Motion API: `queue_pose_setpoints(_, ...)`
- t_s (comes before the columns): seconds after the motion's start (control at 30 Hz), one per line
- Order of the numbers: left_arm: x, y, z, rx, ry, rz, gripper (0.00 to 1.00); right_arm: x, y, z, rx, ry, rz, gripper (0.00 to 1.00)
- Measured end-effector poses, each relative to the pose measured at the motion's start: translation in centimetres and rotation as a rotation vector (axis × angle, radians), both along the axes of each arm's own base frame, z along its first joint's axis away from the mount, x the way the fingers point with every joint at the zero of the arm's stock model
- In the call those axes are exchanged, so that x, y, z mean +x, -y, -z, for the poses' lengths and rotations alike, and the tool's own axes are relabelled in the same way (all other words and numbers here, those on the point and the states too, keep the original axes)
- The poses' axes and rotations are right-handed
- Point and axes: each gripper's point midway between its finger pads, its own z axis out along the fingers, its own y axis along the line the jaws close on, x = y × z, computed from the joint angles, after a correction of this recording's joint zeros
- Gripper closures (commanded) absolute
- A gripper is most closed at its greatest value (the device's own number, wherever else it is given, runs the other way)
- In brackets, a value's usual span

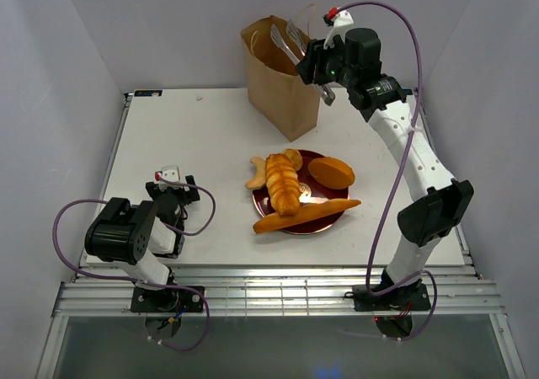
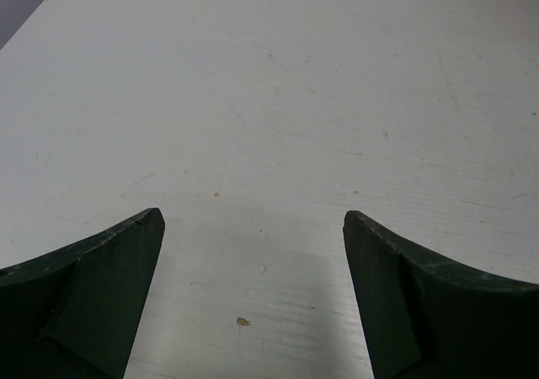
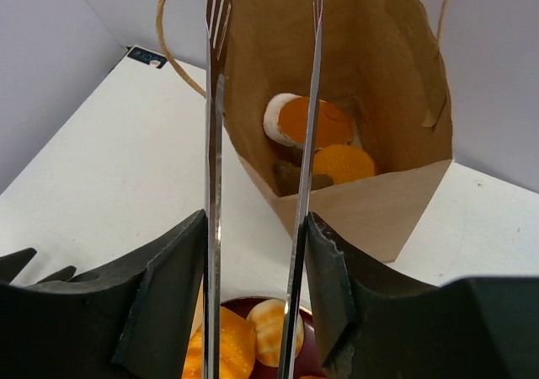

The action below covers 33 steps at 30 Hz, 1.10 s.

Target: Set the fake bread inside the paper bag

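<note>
I see a white worktop (image 1: 168, 143), matte and lightly scuffed. A tall brown paper bag (image 1: 282, 93) stands upright on it near the far edge, its mouth open. A dark red round plate (image 1: 308, 154) rests on the surface closer to me, right of the middle and apart from the bag. A small blue label (image 1: 147, 93) sits at the far left corner. A tiny tan speck (image 2: 242, 321) lies on the bare left side.

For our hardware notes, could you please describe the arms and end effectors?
The left arm and right arm have white links, black joint housings and a looping purple cable each. The left end effector and right end effector have black wedge-shaped fingers.
</note>
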Motion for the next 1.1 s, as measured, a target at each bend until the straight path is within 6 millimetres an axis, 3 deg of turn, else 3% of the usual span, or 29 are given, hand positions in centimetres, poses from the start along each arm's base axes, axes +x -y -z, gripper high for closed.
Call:
queue_pose_setpoints(0.17,0.0,0.0,0.0,0.0,0.0,0.0,0.02,-2.0,0.3,-1.6,0.026,0.008,-0.027,0.47)
queue_pose_setpoints(0.43,0.0,0.0,0.0,0.0,0.0,0.0,0.02,-10.6,3.0,-4.3,0.089,0.039,-0.077,0.49)
queue_pose_setpoints(0.53,0.0,0.0,0.0,0.0,0.0,0.0,0.02,-13.6,3.4,-4.2,0.12,0.036,-0.116,0.49)
queue_pose_setpoints(0.63,0.0,0.0,0.0,0.0,0.0,0.0,0.02,-16.2,3.7,-2.6,0.145,0.007,-0.156,0.5)
queue_pose_setpoints(1.1,0.0,0.0,0.0,0.0,0.001,0.0,0.02,-26.6,6.9,9.1,0.167,-0.182,-0.198,0.45)
